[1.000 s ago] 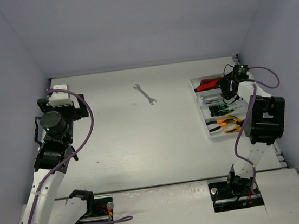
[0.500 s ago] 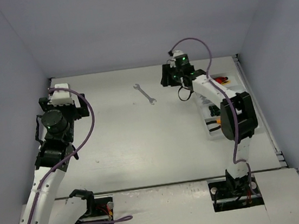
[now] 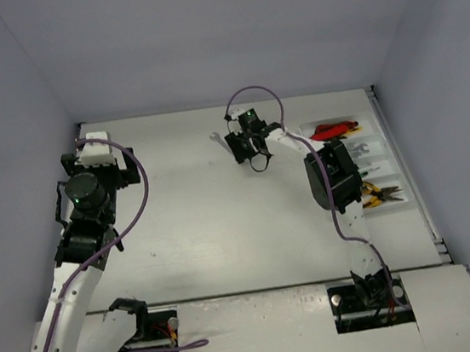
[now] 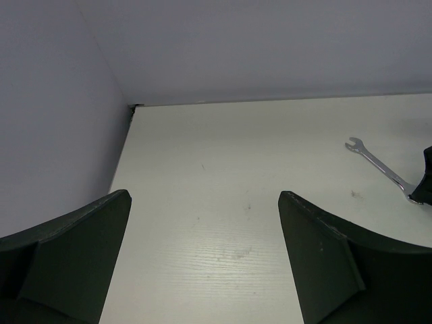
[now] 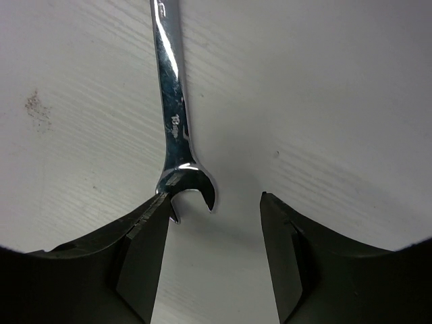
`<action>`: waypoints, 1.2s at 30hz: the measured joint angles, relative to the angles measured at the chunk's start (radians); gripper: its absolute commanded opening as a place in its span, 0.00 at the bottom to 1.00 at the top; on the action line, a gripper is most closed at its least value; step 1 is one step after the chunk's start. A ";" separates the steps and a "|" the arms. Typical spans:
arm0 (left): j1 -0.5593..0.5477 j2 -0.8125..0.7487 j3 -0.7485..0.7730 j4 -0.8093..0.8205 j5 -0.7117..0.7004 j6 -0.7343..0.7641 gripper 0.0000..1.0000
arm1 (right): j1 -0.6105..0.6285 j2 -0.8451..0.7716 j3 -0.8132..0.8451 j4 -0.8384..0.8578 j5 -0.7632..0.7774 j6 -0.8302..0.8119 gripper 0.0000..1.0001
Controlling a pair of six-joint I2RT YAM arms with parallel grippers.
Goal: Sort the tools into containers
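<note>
From its base at the near edge, the right arm reaches away across the white surface (image 3: pixel 224 229), elbow folded over the tray (image 3: pixel 380 134) and forearm angled inward and far. The tray lies on the arm's outer side. Orange-and-yellow pliers (image 3: pixel 380 195) sit in its nearest compartment, silver wrenches in one further back, and red-handled cutters (image 3: pixel 331 130) in the farthest; the arm hides the rest. The left arm rises from its own base and leans outward along the side wall, its purple cable looping over the wrist. The left tool (image 4: pixel 204 197) is spread wide and empty, held above bare surface and aimed toward the far wall. Further out, at the far middle of the surface, the right tool (image 5: pixel 214 202) points steeply down with its fingers apart, straddling the open end of a lone silver wrench (image 5: pixel 172 101). That wrench lies flat on the surface, its shaft running away from the tool, one prong touching or just beside one finger (image 5: pixel 145 250) while the other finger stands clear. It is not pinched. A small two-digit marking is stamped on the shaft, too small to read with certainty.
</note>
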 measured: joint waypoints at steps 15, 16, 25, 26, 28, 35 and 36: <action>0.000 0.004 0.000 0.000 0.000 0.000 0.88 | 0.021 0.087 0.125 0.000 -0.022 -0.031 0.51; 0.000 0.004 0.000 0.000 0.000 0.000 0.88 | 0.023 0.090 0.129 0.000 -0.023 -0.031 0.50; 0.000 0.005 0.000 0.000 0.000 0.000 0.88 | 0.067 0.130 0.168 0.015 -0.021 -0.040 0.35; 0.000 0.005 0.000 0.000 0.000 0.000 0.88 | 0.073 0.132 0.170 0.018 -0.021 -0.039 0.28; 0.000 0.005 0.000 0.000 0.000 0.000 0.88 | 0.081 0.134 0.169 0.027 -0.020 -0.032 0.17; 0.000 0.005 0.000 0.000 0.000 0.000 0.88 | 0.095 0.071 0.031 0.135 0.024 0.024 0.00; 0.000 0.005 0.000 0.000 0.000 0.000 0.88 | 0.097 0.037 -0.026 0.149 0.037 0.036 0.00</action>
